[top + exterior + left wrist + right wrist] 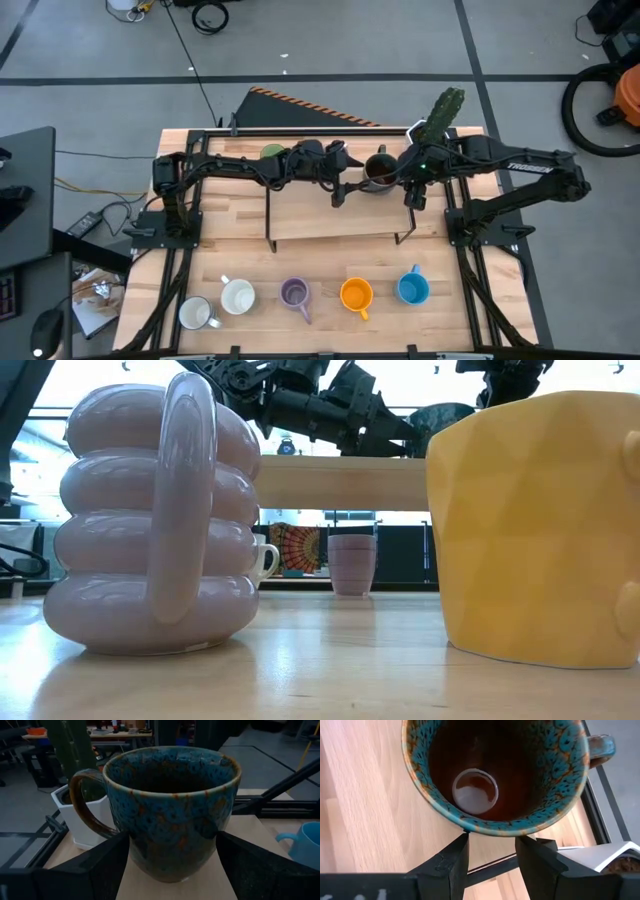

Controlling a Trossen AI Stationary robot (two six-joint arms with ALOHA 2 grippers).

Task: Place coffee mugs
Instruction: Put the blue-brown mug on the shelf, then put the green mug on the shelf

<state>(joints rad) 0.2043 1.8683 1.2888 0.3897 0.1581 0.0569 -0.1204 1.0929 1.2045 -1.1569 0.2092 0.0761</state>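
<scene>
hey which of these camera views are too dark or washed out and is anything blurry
Low view: windows behind blow out white, so the arms read as silhouettes; the lilac mug and the orange mug sit so close that they look huge. Left wrist view: dim, and the dark brown mug looks murky. Right wrist view: evenly lit, with a pale reflection in the mug's bottom. High view: evenly lit.

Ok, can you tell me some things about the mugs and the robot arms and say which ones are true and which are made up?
1. The dark brown mug sits on the raised wooden shelf. True.
2. The left gripper holds the orange mug. False: its fingers stand open either side of the dark brown mug; the orange mug sits in the front row.
3. The blue mug is at the right end of the front row. True.
4. The cactus pot lies tipped over among the front mugs. False: it stands upright at the back.
</scene>
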